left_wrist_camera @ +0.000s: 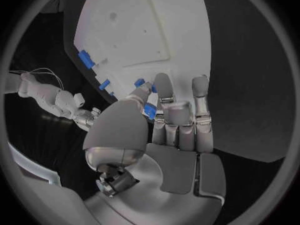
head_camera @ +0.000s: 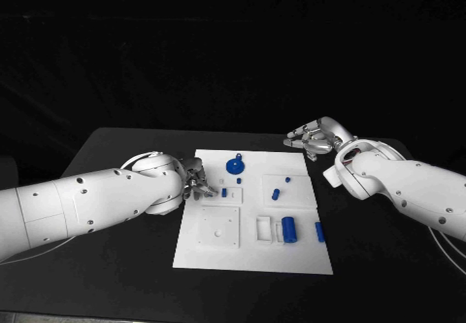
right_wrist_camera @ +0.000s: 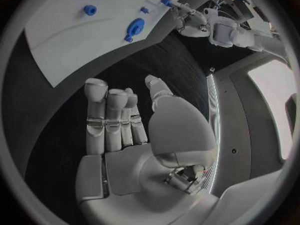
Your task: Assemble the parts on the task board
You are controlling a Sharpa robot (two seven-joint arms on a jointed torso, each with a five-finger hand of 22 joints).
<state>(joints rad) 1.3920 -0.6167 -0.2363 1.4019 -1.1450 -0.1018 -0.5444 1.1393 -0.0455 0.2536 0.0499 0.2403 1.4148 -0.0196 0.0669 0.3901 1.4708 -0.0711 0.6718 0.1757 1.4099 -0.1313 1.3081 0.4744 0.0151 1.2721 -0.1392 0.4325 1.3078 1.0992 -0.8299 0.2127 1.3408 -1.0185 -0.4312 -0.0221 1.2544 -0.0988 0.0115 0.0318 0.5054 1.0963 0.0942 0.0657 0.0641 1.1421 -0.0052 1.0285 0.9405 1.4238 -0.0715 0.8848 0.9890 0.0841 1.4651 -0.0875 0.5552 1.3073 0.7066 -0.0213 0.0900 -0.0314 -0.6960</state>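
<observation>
Reaching in from the left, the left hand (head_camera: 197, 183) sits at the left edge of the task board (head_camera: 254, 259), fingertips down among the small blue parts there. In its wrist view a small blue piece (left_wrist_camera: 142, 83) lies right at the thumb tip and first fingertip, and looks pinched between them, though contact is too fine to be sure; I cannot tell firmly whether it is held.

Further right on the board stand the round blue knob part (head_camera: 234, 165), a short blue peg (head_camera: 276, 195), and lower down a blue cylinder (head_camera: 289, 229) with a slimmer blue pin (head_camera: 320, 231) beside it, next to white sockets.

At the far right, the right hand (head_camera: 311, 138) hovers above the black worktop (head_camera: 116, 269) just beyond the board's upper right corner, fingers extended and apart, holding nothing.

Judging by this, the step in hand is picking or seating a small part near the board's left side. The next move likely calls for a secure pinch and careful alignment over its socket.

The left wrist and forearm cover the board's edge beneath them, so the exact socket is hidden.
</observation>
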